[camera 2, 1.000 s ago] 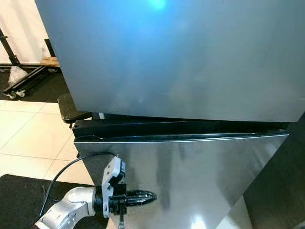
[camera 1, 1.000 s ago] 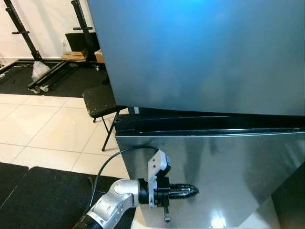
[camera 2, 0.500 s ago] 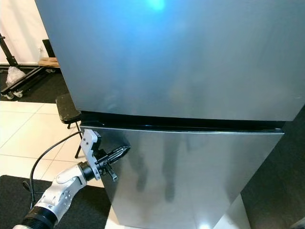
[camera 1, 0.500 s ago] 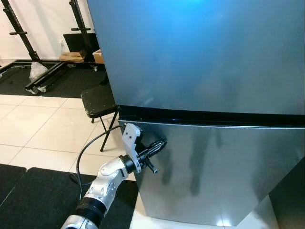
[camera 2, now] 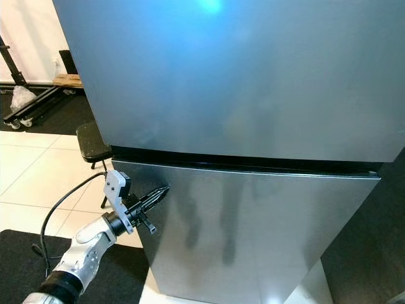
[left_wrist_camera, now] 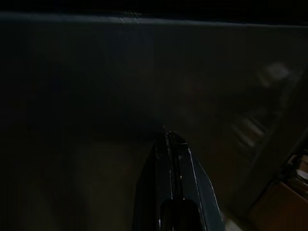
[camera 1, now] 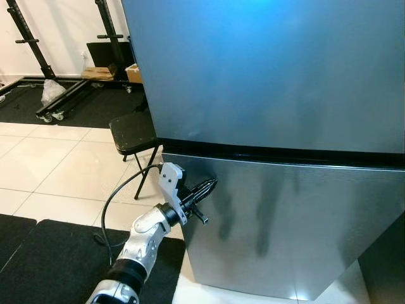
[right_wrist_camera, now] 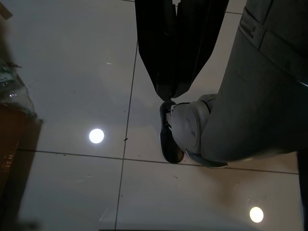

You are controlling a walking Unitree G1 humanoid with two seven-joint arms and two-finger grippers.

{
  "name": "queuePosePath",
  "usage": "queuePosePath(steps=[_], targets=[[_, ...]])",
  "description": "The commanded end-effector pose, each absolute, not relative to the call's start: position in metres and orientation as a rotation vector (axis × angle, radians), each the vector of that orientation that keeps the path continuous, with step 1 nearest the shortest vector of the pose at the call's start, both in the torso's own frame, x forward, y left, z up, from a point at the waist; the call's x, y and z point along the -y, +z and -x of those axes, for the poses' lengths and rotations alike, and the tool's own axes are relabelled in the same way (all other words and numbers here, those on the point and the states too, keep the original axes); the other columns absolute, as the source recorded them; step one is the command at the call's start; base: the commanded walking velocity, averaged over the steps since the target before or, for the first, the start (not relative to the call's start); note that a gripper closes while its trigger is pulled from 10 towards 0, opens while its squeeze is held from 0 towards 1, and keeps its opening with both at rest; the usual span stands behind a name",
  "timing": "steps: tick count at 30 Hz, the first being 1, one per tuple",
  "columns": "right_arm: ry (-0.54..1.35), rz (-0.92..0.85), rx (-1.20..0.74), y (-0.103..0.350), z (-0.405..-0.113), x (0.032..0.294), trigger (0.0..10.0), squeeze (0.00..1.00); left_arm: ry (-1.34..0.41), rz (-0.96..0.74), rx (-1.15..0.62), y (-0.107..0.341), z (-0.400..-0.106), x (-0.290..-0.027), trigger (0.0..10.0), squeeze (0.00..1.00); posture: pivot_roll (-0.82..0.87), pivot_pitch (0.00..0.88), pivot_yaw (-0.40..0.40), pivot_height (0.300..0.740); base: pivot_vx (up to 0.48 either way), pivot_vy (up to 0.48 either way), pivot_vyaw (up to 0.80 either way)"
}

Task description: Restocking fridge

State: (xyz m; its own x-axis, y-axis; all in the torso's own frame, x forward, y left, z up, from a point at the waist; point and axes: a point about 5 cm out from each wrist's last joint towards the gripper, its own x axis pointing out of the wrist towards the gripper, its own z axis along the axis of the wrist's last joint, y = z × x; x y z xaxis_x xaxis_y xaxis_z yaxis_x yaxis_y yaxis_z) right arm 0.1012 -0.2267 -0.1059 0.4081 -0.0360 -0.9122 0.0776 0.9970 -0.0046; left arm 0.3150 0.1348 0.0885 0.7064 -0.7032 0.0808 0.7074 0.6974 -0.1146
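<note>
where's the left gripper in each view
Left eye view: left gripper low and left of centre, tips at the fridge's lower door.
Right eye view: same gripper, further left.
Left wrist view: its shut fingers point at the dark door.
Shared landmark: the black gap between doors.

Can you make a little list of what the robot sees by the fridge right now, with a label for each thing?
fridge: silver, both doors closed
lower door: shut, dark gap above it
left gripper: fingers together, tips at the lower door's upper left corner
right gripper: fingers together, hanging over the tiled floor
stool: black, left of the fridge
floor: pale tiles, black mat nearby
</note>
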Motion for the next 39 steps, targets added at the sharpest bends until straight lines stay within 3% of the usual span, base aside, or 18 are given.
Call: queuePosePath(steps=[1,12,14,16,17,19,29,31,33,34,35,36,37,39], targets=[[-0.067,-0.035,-1.152,-0.106,-0.1,0.227,10.0,0.0,-0.699,0.142,0.082,0.1,-0.325,-0.143,10.0,0.0,-0.02,0.0,0.025,0.74,0.0,0.0,0.0],[-0.062,-0.034,-1.155,-0.107,-0.099,0.226,10.0,0.0,-0.653,0.147,0.087,0.1,-0.331,-0.153,10.0,0.0,-0.02,0.0,0.027,0.74,0.0,0.0,0.0],[-0.061,-0.034,-1.155,-0.107,-0.099,0.225,10.0,0.0,-0.697,0.172,0.058,0.095,-0.328,-0.15,10.0,0.0,-0.02,0.0,0.028,0.74,0.0,0.0,0.0],[-0.057,-0.032,-1.156,-0.107,-0.098,0.225,10.0,0.0,-0.916,0.186,-0.063,0.073,-0.307,-0.136,10.0,0.0,-0.02,0.0,0.029,0.74,0.0,0.0,0.0],[-0.057,-0.032,-1.156,-0.107,-0.098,0.225,10.0,0.0,-0.916,0.186,-0.063,0.073,-0.307,-0.136,10.0,0.0,-0.02,0.0,0.029,0.74,0.0,0.0,0.0],[-0.052,-0.028,-1.157,-0.107,-0.098,0.224,10.0,0.0,-1.071,0.189,-0.243,0.042,-0.28,-0.131,10.0,0.0,-0.01,0.0,0.029,0.74,0.0,0.0,0.0],[-0.052,-0.028,-1.157,-0.107,-0.098,0.224,10.0,0.0,-1.082,0.196,-0.274,0.037,-0.276,-0.131,10.0,0.0,-0.01,0.0,0.029,0.74,0.0,0.0,0.0],[-0.051,-0.027,-1.158,-0.107,-0.098,0.224,10.0,0.0,-1.137,0.178,-0.34,0.025,-0.264,-0.131,10.0,0.0,-0.01,0.0,0.028,0.74,0.0,0.0,0.0],[-0.021,-0.017,-1.16,-0.107,-0.098,0.222,10.0,0.0,-0.904,0.165,-0.585,-0.021,-0.237,-0.153,10.0,0.0,-0.01,0.0,0.031,0.74,0.0,0.0,0.0],[-0.021,-0.017,-1.16,-0.107,-0.098,0.222,10.0,0.0,-0.904,0.165,-0.585,-0.021,-0.237,-0.153,10.0,0.0,-0.01,0.0,0.031,0.74,0.0,0.0,0.0],[-0.001,-0.01,-1.162,-0.108,-0.097,0.221,10.0,0.0,-0.717,0.149,-0.707,-0.042,-0.221,-0.17,10.0,0.0,-0.01,0.0,0.028,0.74,0.0,0.0,0.63],[-0.001,-0.01,-1.162,-0.108,-0.097,0.221,10.0,0.0,-0.717,0.149,-0.707,-0.042,-0.221,-0.17,10.0,0.0,-0.01,0.0,0.028,0.74,0.0,0.0,0.63],[0.014,-0.01,-1.164,-0.108,-0.096,0.22,10.0,0.0,-0.554,0.128,-0.803,-0.057,-0.206,-0.184,10.0,0.0,-0.01,0.0,0.029,0.74,0.0,0.0,0.63],[0.026,0.0,-1.17,-0.108,-0.095,0.221,10.0,0.0,-0.393,0.139,-0.915,-0.072,-0.182,-0.2,10.0,0.0,-0.01,0.0,0.029,0.74,0.0,0.0,0.63]])
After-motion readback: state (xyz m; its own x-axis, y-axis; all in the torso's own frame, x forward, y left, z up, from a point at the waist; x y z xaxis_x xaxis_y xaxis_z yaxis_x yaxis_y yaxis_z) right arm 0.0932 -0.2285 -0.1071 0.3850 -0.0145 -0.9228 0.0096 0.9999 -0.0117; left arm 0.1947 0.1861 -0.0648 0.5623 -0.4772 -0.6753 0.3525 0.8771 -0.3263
